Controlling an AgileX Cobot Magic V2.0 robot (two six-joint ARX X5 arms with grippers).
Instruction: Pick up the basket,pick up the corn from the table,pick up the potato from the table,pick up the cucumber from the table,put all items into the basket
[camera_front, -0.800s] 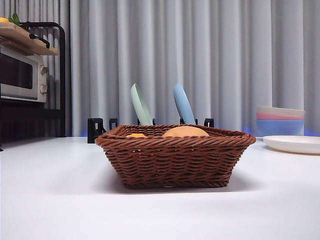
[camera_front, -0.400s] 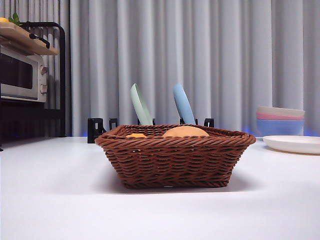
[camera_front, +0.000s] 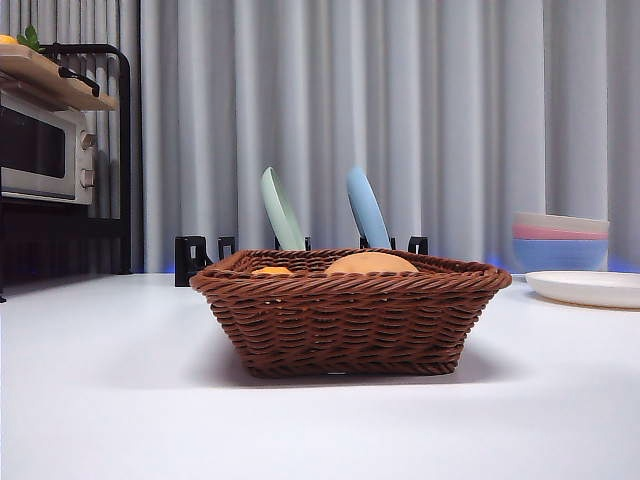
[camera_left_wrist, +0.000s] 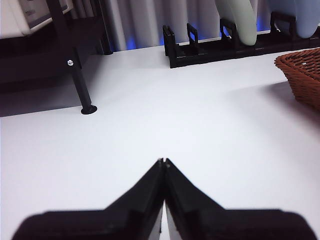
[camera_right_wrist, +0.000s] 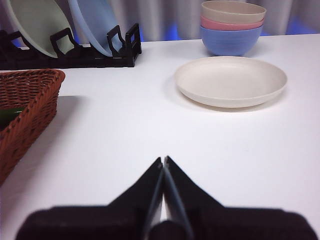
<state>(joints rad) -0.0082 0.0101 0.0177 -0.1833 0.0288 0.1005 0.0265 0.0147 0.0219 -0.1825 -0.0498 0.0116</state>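
The brown wicker basket stands on the white table in the middle of the front view. The tan potato and a bit of the orange corn show above its rim. A sliver of dark green, the cucumber, shows inside the basket in the right wrist view. The basket's corner also shows in the left wrist view. My left gripper is shut and empty over bare table left of the basket. My right gripper is shut and empty right of it.
A black dish rack holds a green plate and a blue plate behind the basket. A toaster oven on a black shelf stands far left. Stacked bowls and a cream plate sit at the right.
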